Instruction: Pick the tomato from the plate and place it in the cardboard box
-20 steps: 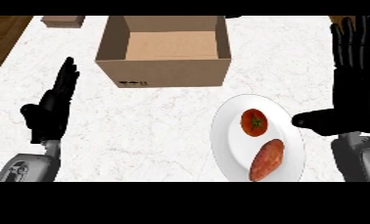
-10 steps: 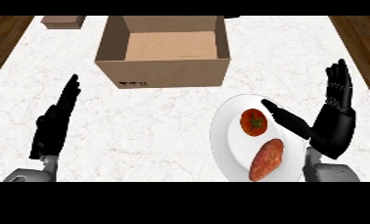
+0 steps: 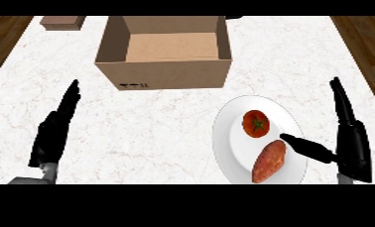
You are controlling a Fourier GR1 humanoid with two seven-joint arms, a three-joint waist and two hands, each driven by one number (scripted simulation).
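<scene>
Tomato (image 3: 256,123) on the white plate (image 3: 233,141), upper half, stem side up, with nothing touching it. Just below it on the same plate lies a sweet potato (image 3: 269,160), close by, though I can't tell whether the two touch.

My right hand (image 3: 353,146) is at the plate's right edge. Its fingers are straight and point up the view, and the thumb is stretched left over the rim. The thumb tip is near the sweet potato's upper end and a little apart from the tomato. It's an open hand with nothing in it.

The left hand (image 3: 50,134) rests open near the view's left edge, fingers straight, well away from the plate.

The cardboard box (image 3: 168,72) stands beyond the plate and to its left, open at the top, and the part of its floor I can see is bare. A small brown block (image 3: 61,21) sits at the far left corner of the marble counter (image 3: 147,122).

I'd call this the approach: reach under way, grasp not yet made.

Next I want the right hand in over the plate, fingers and thumb either side of the tomato, then closing round it. The sweet potato is the thing to watch, so I'd come in from above or from the far side so the thumb doesn't nudge it.
</scene>
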